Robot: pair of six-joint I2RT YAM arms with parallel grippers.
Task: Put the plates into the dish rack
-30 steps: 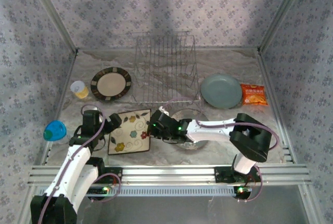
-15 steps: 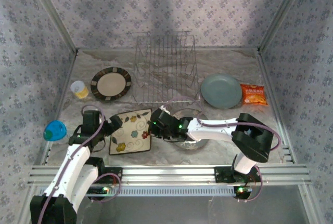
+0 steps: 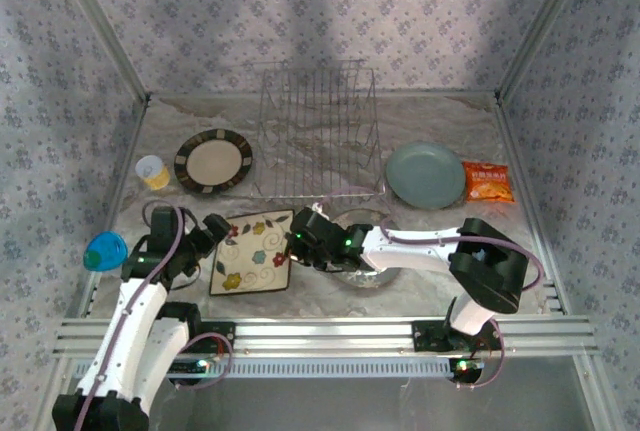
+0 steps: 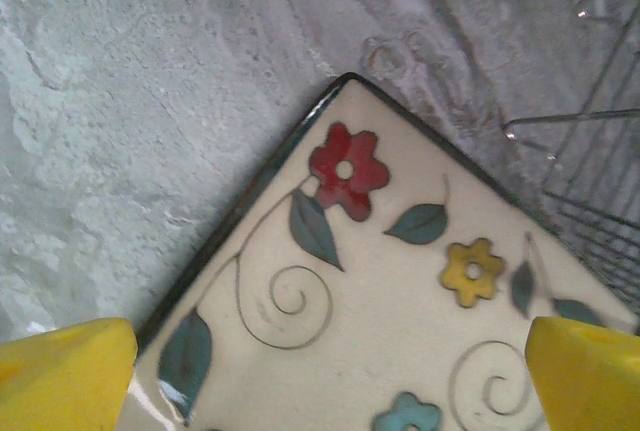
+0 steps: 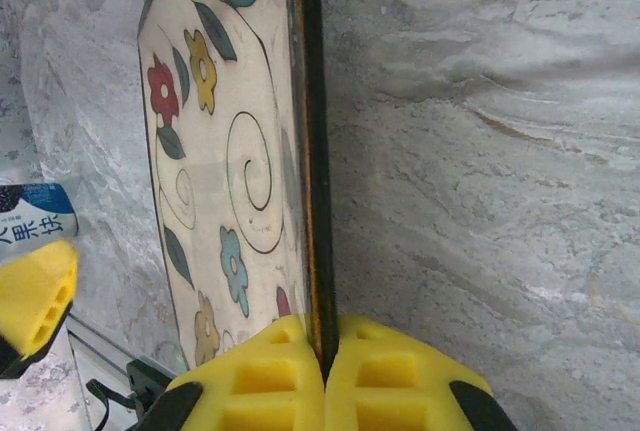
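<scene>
The right end effector [image 5: 325, 351] grips the rim of the square plate [image 3: 252, 253] on the table [image 3: 440, 116] before the dish rack [image 3: 318, 131], the left end effector [image 4: 325, 371] gapes at its corner; lifting it upright into the rack seems next.

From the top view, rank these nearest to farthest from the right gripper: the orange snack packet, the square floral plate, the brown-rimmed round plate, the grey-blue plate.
1. square floral plate, its right edge pinched in the right gripper.
2. brown-rimmed round plate, back left.
3. grey-blue plate, back right.
4. orange snack packet, far right.
</scene>
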